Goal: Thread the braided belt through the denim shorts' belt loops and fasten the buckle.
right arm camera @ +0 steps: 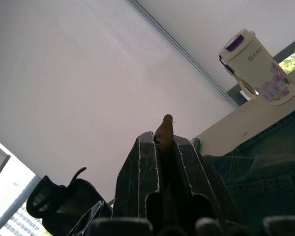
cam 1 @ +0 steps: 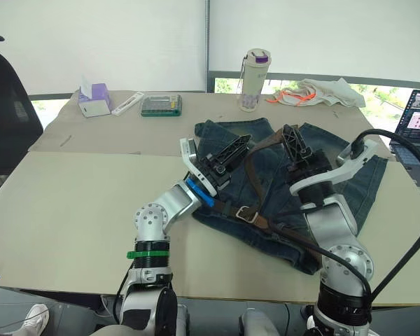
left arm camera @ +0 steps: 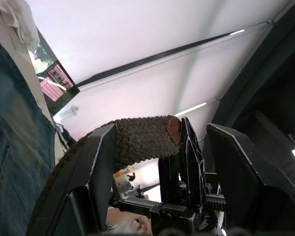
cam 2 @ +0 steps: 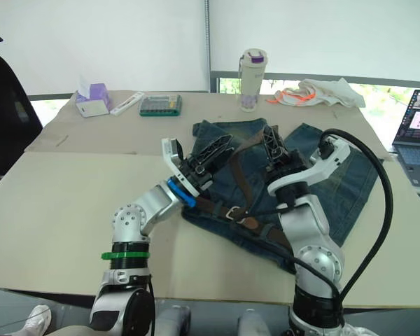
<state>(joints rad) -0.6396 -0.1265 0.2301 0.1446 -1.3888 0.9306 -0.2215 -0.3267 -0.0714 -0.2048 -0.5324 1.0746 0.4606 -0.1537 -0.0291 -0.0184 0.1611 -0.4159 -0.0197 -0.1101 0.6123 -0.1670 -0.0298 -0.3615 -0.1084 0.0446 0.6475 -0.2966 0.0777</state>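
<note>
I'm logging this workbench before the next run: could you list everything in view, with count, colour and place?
Denim shorts: one, dark blue with faded patches, flat on the table's near right part.
Braided belt: one, dark brown woven strap, lying over the shorts, its tip end lifted.
Buckle: one, silver, on the shorts' near edge.
Bottle: one, white with purple lid, far centre.
White cloth with orange cord: one, far right.
Clear-lidded case: one, green-edged, far left.
Tissue box: one, purple and white, far left.
Laptop: one, open, right edge.
Office chair: one, black, left.
Table: one, beige.
Left gripper: black, open beside the belt tip.
Right gripper: black, shut on the belt tip.
</note>
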